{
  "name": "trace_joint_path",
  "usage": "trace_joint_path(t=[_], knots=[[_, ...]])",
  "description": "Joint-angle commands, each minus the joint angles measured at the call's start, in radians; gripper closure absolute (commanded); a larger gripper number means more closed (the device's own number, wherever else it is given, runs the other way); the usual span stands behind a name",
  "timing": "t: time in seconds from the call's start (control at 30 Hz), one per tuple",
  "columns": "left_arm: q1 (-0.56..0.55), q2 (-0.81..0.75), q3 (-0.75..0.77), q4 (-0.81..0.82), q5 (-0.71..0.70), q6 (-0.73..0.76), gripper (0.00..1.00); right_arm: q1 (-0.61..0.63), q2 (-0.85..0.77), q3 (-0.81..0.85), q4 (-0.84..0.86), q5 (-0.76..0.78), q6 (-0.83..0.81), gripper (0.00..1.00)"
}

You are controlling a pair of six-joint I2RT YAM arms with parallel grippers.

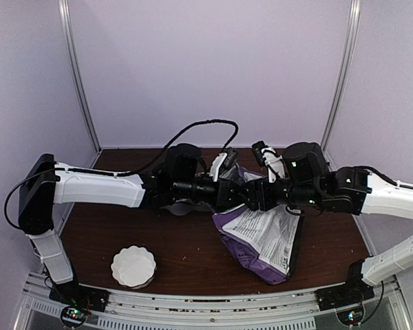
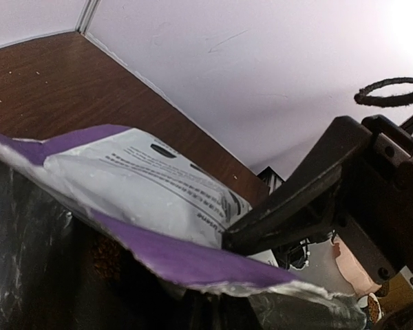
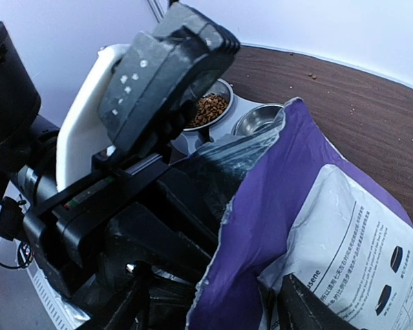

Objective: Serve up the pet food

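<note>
1. Standing at the near edge, I first meet a white scalloped dish [image 1: 133, 267], bare, alone on the dark tabletop [image 1: 186, 247] and well apart from everything else.
2. Next comes the purple-and-white pet food bag [image 1: 261, 237], held up with its torn mouth at the top, where both arms crowd together.
3. At that mouth the left fingers [image 2: 296, 199] are closed on the bag's purple lip, pinching it up. The right fingers [image 3: 306, 309] stand wide apart on either side of the lip's other part, gripping nothing.
4. Beyond the bag sits a pair of steel bowls. The pet food [image 3: 208, 110] is a brown heap in the filled bowl [image 3: 230, 96], and the empty bowl [image 3: 258, 118] sits just beside it.
5. The trouble I would expect:
   - With only one side of the lip pinched, the thin film could slip or sag and close the mouth.
   - If the bag is tipped while the mouth gapes, kibble would scatter over the tabletop.
   - The two wrists are so close that a careless move could knock them together.
6. What each view adds:
   - The overhead view shows the dish and how the whole bag is held, but the left arm hides the bowls.
   - Only the right wrist view shows the bowls and which one is filled.
   - Only the left wrist view shows the pinch close up. It also shows the bag's dark inside, where brown specks may be more kibble.
</note>
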Motion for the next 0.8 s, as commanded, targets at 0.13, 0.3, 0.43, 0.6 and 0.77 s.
trace_joint_path(t=[0.13,0.3,0.43,0.6,0.77], knots=[[-0.005,-0.071,0.020,0.123,0.011,0.020,1.00,0.005,0.043,0.035,-0.094,0.155,0.047,0.61],[-0.005,-0.084,0.013,0.125,0.000,0.020,1.00,0.003,0.032,0.021,-0.121,0.211,0.083,0.90],[-0.005,-0.106,-0.003,0.130,-0.016,0.010,1.00,0.003,0.009,0.023,-0.140,0.247,0.086,1.00],[0.011,-0.145,-0.051,0.171,-0.026,-0.057,1.00,-0.002,-0.029,0.017,-0.145,0.275,0.076,1.00],[0.035,-0.192,-0.135,0.273,-0.025,-0.152,1.00,-0.018,-0.070,-0.003,-0.148,0.284,0.075,1.00]])
